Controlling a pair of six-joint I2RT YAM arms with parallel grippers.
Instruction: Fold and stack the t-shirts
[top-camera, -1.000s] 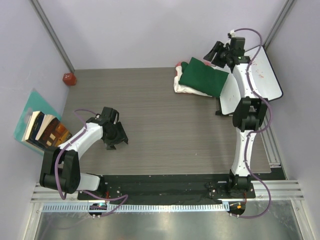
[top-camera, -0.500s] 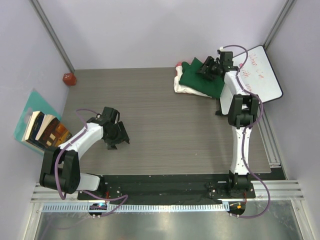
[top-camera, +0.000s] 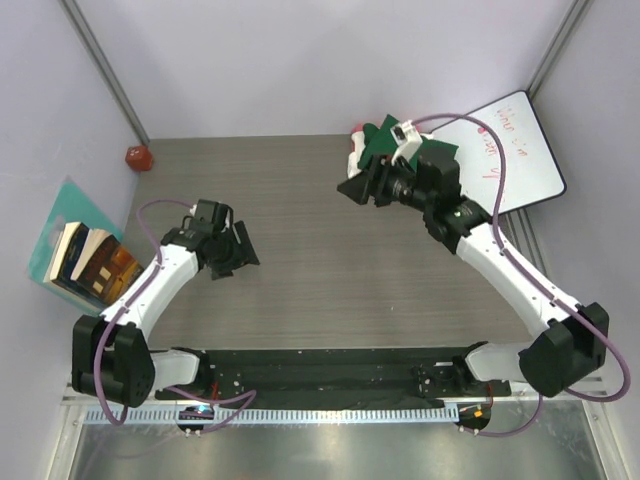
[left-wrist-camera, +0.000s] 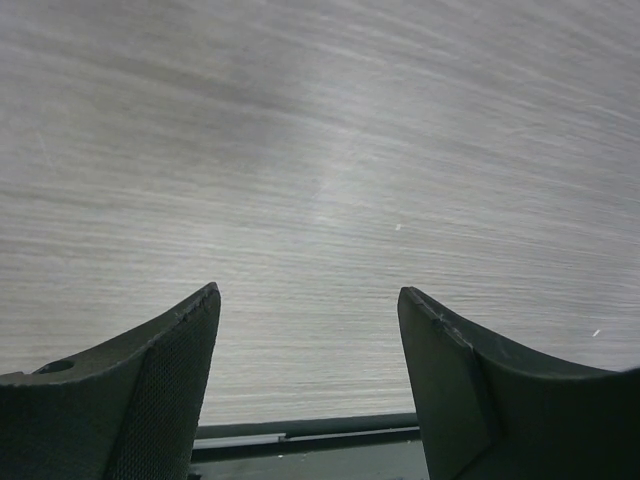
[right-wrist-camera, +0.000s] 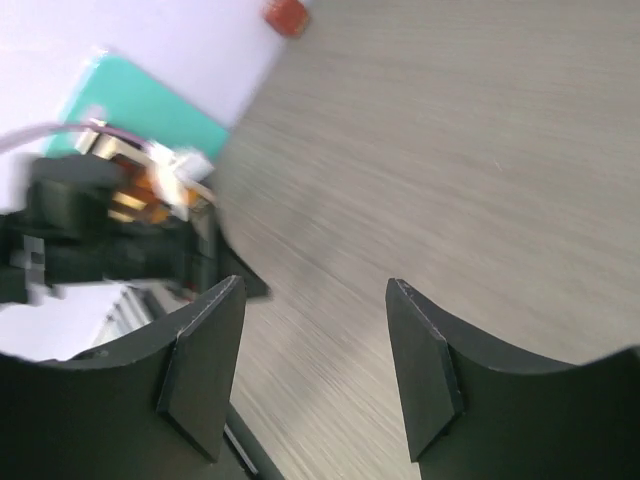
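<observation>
**Obs:** Status of the hands?

**Op:** I read the right hand (top-camera: 350, 188) with its fingers apart and nothing between them. Its wrist view shows bare tabletop (top-camera: 320, 270) and the left arm past the tips. The left hand (top-camera: 243, 256) is also spread and empty, hanging low over the tabletop at about 8 o'clock from centre.

**Obs:** Where are the shirts?

**Op:** The green t-shirt (top-camera: 377, 142) is at about 1 o'clock, near the far edge. It lies on the cream bundle (top-camera: 354, 162), which peeks out on its 9 o'clock side. The whiteboard (top-camera: 520, 135) is just beside them toward 3 o'clock. My right forearm crosses over the pile.

**Obs:** Orientation?

**Op:** It is partly hidden. Judging from the green on either side of the arm, the long axis runs roughly 10 to 4 o'clock. I cannot tell which end is the collar.

**Obs:** What is the step in hand?

**Op:** My judgement is that the stack is built and the job now is to clear the right arm. I'd raise the wrist first and only then swing, so the forearm and cable don't snag the top layer. The left hand is rising too.
</observation>
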